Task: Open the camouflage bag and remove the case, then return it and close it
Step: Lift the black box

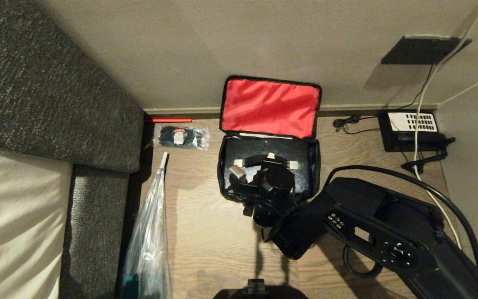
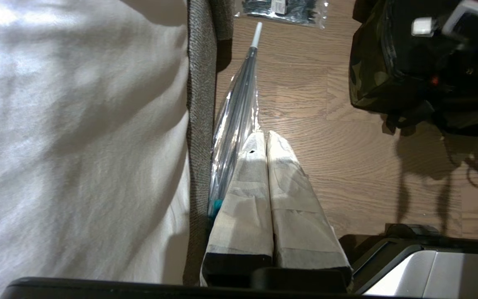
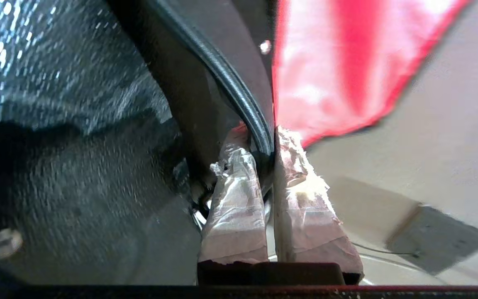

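The right claw (image 3: 266,166) clamps the speckled black case's (image 1: 264,155) slim handle (image 3: 239,99) inside the camouflage bag (image 1: 313,162) (red-lined flap upright); the left claw (image 2: 266,141) hangs shut beside a clear plastic umbrella (image 1: 147,232).

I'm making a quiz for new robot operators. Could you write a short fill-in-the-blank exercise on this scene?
1. The lid flap of the camouflage bag stands open, showing a ____ lining.
2. The right gripper is shut on the ____ of the case.
3. The case is ____ the bag.
4. The left gripper, fingers together, hangs beside the clear ____ umbrella.

Missing words: red; handle; inside; plastic
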Tool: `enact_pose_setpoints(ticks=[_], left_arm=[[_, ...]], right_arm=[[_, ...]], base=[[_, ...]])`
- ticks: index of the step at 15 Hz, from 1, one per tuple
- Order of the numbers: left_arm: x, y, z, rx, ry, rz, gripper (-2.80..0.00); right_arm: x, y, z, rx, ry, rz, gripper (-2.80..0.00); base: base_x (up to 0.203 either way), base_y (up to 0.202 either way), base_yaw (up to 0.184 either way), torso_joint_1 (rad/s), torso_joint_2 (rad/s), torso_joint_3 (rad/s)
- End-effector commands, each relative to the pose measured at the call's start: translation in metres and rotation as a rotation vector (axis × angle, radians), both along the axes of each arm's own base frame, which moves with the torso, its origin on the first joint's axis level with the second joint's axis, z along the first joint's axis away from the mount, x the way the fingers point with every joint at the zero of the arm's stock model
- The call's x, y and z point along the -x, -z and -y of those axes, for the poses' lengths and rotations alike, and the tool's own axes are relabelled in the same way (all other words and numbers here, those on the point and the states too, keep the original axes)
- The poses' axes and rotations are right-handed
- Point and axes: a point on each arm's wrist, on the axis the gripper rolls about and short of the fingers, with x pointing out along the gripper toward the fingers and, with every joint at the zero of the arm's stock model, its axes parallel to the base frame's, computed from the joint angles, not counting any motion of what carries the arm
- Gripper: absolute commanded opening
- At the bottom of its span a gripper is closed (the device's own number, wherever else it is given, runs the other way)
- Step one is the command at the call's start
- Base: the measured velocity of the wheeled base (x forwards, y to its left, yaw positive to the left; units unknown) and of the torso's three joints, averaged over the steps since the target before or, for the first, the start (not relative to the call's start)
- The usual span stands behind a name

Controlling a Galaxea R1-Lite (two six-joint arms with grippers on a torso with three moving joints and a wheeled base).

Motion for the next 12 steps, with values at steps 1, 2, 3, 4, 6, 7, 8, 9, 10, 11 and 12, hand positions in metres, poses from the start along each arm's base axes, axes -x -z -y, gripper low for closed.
enact_pose_setpoints(ticks=[1,2,3,4,6,7,8,9,10,11,12], left_arm=[[0.0,0.001,0.0,0.0,-0.001,0.0,-2.8],[0.0,0.001,0.0,0.0,-0.002,-0.001,-2.8],[0.0,0.001,0.0,0.0,-0.002,-0.001,-2.8],[0.0,0.0,0.0,0.0,-0.002,0.001,-2.8],[0.0,0.001,0.0,0.0,-0.001,-0.001,-2.8],[0.0,0.001,0.0,0.0,0.0,-0.001,-2.8],[0.0,0.001,0.0,0.0,-0.002,-0.001,-2.8],[0.0,0.001,0.0,0.0,-0.002,-0.001,-2.8],[0.0,0.0,0.0,0.0,-0.001,0.001,-2.8],[0.0,0.001,0.0,0.0,0.0,0.001,-2.8],[0.0,0.001,0.0,0.0,-0.002,-0.001,-2.8]], right_arm=[[0.013,-0.033,0.004,-0.039,-0.007,0.044,-2.8],[0.016,-0.035,0.003,-0.039,-0.01,0.044,-2.8],[0.016,-0.035,0.003,-0.039,-0.01,0.044,-2.8],[0.019,-0.036,0.001,-0.039,-0.018,0.045,-2.8],[0.023,-0.04,-0.003,-0.041,-0.023,0.049,-2.8],[0.024,-0.04,-0.005,-0.044,-0.026,0.05,-2.8],[0.025,-0.041,-0.006,-0.045,-0.029,0.051,-2.8],[0.027,-0.042,-0.007,-0.047,-0.032,0.053,-2.8],[0.032,-0.048,-0.011,-0.056,-0.045,0.063,-2.8],[0.032,-0.049,-0.011,-0.057,-0.045,0.064,-2.8],[0.032,-0.054,-0.011,-0.069,-0.046,0.075,-2.8]], base=[[0.0,0.0,0.0,0.0,0.0,0.0],[0.0,0.0,0.0,0.0,0.0,0.0],[0.0,0.0,0.0,0.0,0.0,0.0],[0.0,0.0,0.0,0.0,0.0,0.0],[0.0,0.0,0.0,0.0,0.0,0.0],[0.0,0.0,0.0,0.0,0.0,0.0],[0.0,0.0,0.0,0.0,0.0,0.0],[0.0,0.0,0.0,0.0,0.0,0.0],[0.0,0.0,0.0,0.0,0.0,0.0],[0.0,0.0,0.0,0.0,0.0,0.0],[0.0,0.0,0.0,0.0,0.0,0.0]])
